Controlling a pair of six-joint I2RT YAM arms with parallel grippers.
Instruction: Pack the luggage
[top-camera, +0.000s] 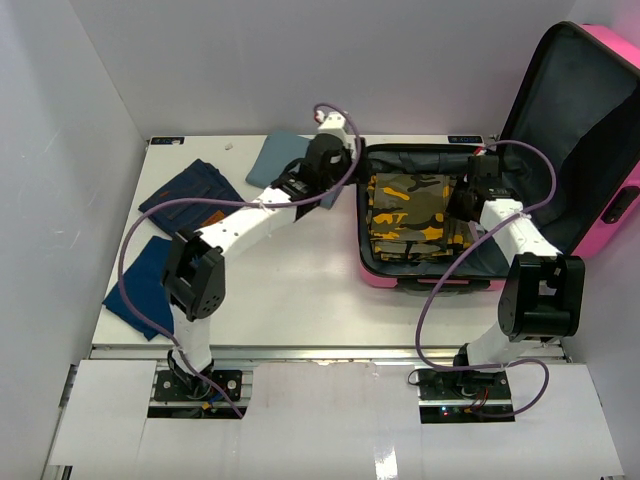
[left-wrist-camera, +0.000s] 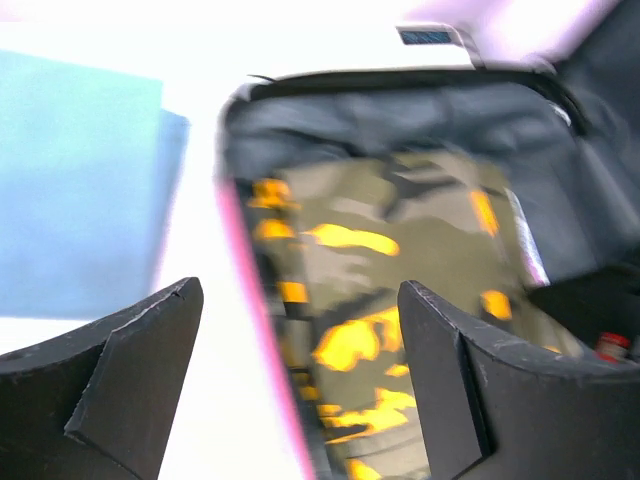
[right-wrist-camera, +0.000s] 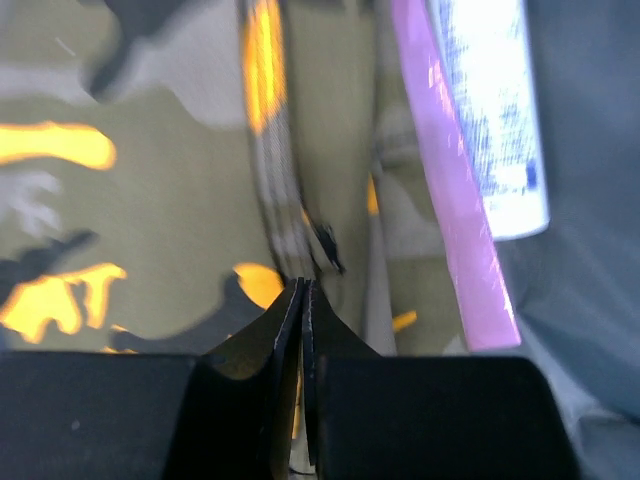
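**Top view.** The luggage (top-camera: 385, 278) lies open at the right of the table (top-camera: 300, 270). Its lid stands up toward the upper right of the frame. A folded camouflage garment (top-camera: 405, 215) fills the base. The left gripper (top-camera: 345, 185) hangs at the suitcase's left rim, and the right gripper (top-camera: 462, 200) reaches in over the garment's right side. 3 more pieces lie on the table. A pair of jeans (top-camera: 190, 195) and a blue cloth (top-camera: 145, 280) are at the left, and a grey-blue cloth (top-camera: 280, 155) is at upper centre, just beside the left wrist.

**Left wrist view.** The left gripper (left-wrist-camera: 298, 300) is released, its 2 fingers spread wide with nothing between them. Below the fingers are the pink rim of the luggage (left-wrist-camera: 255, 300) and the camouflage garment (left-wrist-camera: 400, 260). The grey-blue cloth (left-wrist-camera: 80, 180) is at the left of the frame.

**Right wrist view.** The right gripper (right-wrist-camera: 303, 285) is clenched, its 2 fingers pressed flat together right over the camouflage garment (right-wrist-camera: 150, 200). The picture is blurred, so a thin fold may be nipped at the tips, but none shows.

**Handling.** The shell looks stiff, glossy and likely slippery, and it is probably light for its size. Pinching a flat pink face would likely slide. The black-trimmed edge of the lid or the side handle (top-camera: 620, 205) looks like the safer hold. The lid should swing on its hinge, so the base may shift unless it is steadied.
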